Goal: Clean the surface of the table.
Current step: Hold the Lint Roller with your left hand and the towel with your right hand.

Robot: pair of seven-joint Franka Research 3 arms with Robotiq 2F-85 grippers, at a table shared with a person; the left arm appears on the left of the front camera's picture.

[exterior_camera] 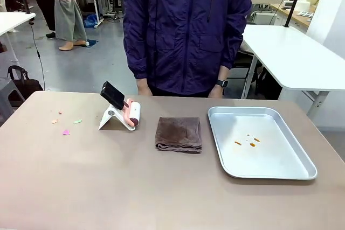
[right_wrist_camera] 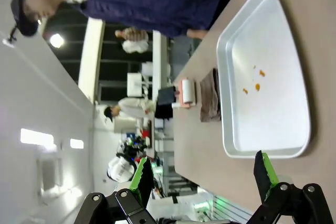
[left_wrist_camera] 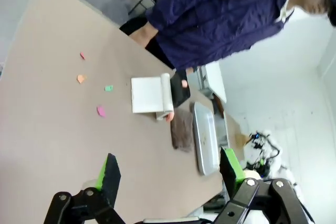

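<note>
The taupe-brown table (exterior_camera: 161, 192) stretches across the front view. On its left part lie small paper scraps: an orange one (exterior_camera: 54, 121), a green one (exterior_camera: 78, 121) and a pink one (exterior_camera: 66, 132). My left gripper (left_wrist_camera: 170, 170) hangs open high above the table (left_wrist_camera: 42, 140), well short of the scraps (left_wrist_camera: 101, 111). Over the table's other end (right_wrist_camera: 320, 14), my right gripper (right_wrist_camera: 203, 176) is also open, with nothing between its green pads. A folded brown cloth (exterior_camera: 179, 134) lies in the middle, also seen in both wrist views (left_wrist_camera: 182, 129) (right_wrist_camera: 210, 95).
A white roller tool with a black part (exterior_camera: 121, 110) stands on a white stand left of the cloth. A shallow silver tray (exterior_camera: 285, 171) at the right holds a few orange crumbs (exterior_camera: 247, 143). A person in a navy jacket (exterior_camera: 186, 25) stands at the far edge.
</note>
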